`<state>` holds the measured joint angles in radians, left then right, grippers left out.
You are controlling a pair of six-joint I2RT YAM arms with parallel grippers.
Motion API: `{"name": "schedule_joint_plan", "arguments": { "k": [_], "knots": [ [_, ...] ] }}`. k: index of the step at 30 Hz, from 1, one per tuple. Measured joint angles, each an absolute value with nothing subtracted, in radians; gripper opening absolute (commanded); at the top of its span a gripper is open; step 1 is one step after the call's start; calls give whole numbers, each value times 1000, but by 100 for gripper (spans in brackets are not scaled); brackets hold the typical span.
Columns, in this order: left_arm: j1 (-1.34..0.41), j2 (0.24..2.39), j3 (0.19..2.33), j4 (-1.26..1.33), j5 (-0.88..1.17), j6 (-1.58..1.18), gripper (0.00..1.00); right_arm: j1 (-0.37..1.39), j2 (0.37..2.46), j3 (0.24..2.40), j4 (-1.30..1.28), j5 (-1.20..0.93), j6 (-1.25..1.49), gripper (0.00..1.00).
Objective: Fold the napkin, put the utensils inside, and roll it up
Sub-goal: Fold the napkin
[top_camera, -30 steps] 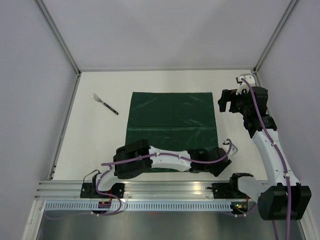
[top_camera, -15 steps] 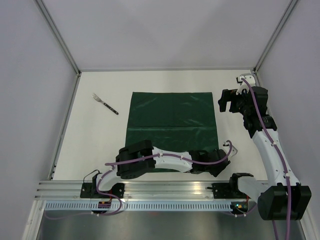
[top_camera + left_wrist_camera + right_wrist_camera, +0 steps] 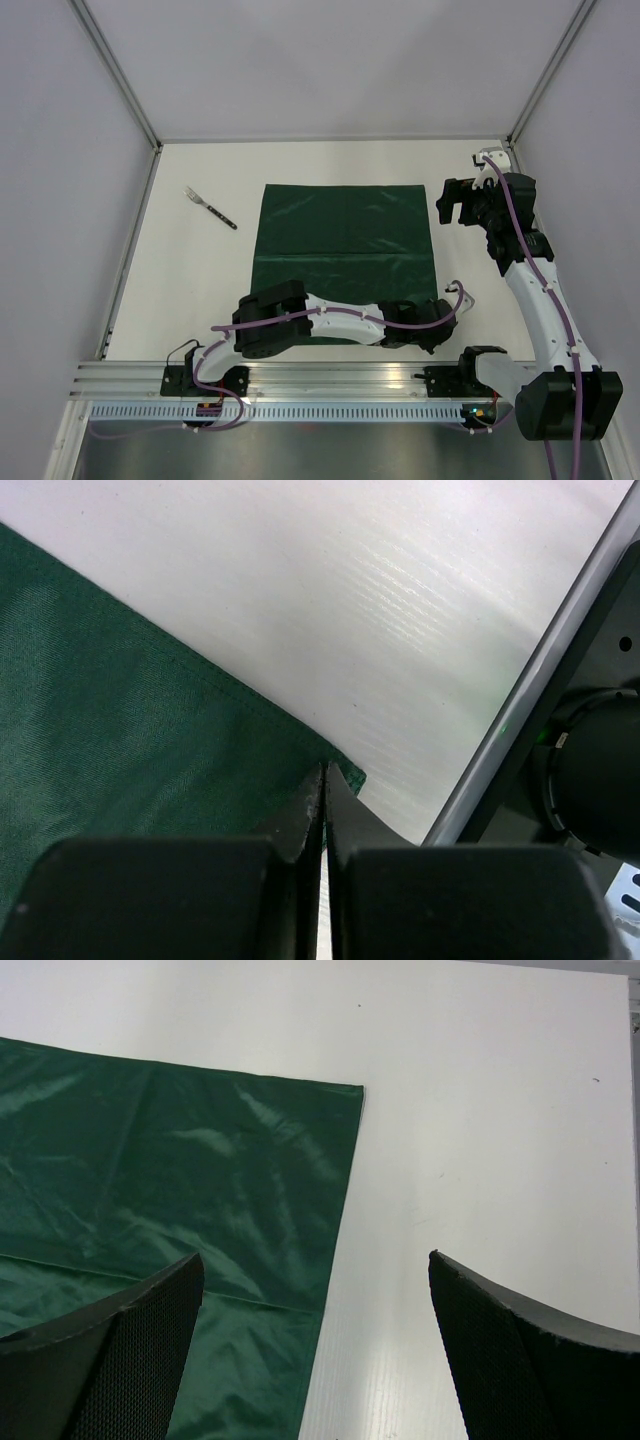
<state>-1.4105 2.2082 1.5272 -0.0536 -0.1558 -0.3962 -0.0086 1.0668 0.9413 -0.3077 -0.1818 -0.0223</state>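
The napkin (image 3: 345, 240) is lying flat and unfolded in the middle of the white desk (image 3: 200, 280). Its near right corner is sitting right at the tips of the left claw (image 3: 325, 772). That claw is pressing its fingers together with no gap, and it appears to be pinching the hemmed corner (image 3: 345, 770) between them. The right claw (image 3: 447, 205) is hanging high above the desk, to the right of the far right corner, with its padded fingers (image 3: 130, 1350) spread wide, holding nothing.

The first fold looks to be just starting, with the corner gripped and nothing lifted yet. The next move probably calls for opening the left claw and closing it on the cloth again. It should go slowly enough that the thin fabric is not slipping out or dragging the whole square.

The cloth is a dark green, faintly glossy weave with a stitched hem and soft crease lines. A small fork (image 3: 210, 208) with a dark handle is resting well apart, to its left.
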Motion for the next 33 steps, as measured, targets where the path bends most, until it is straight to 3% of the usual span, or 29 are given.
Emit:
{"name": "schedule_joint_plan", "arguments": {
  "k": [1, 2, 4, 5, 8, 33],
  "knots": [
    [-1411, 2208, 1527, -54, -156, -396, 2, -9, 1067, 941, -308, -182, -22, 98],
    [-1411, 2208, 1527, -54, -155, -396, 12, -9, 1067, 941, -308, -182, -22, 98],
    [-1411, 2208, 1527, -53, -155, -397, 22, -9, 1067, 942, -308, -182, -22, 98],
    [-1412, 2208, 1527, -52, -156, -398, 32, -9, 1067, 941, -308, -182, -22, 98],
    [-1420, 2208, 1527, -46, -164, -397, 39, -9, 1067, 941, -308, -182, -22, 98],
    [-1490, 2208, 1527, -50, -316, -320, 53, -9, 1065, 941, -308, -182, -22, 98]
  ]
}}
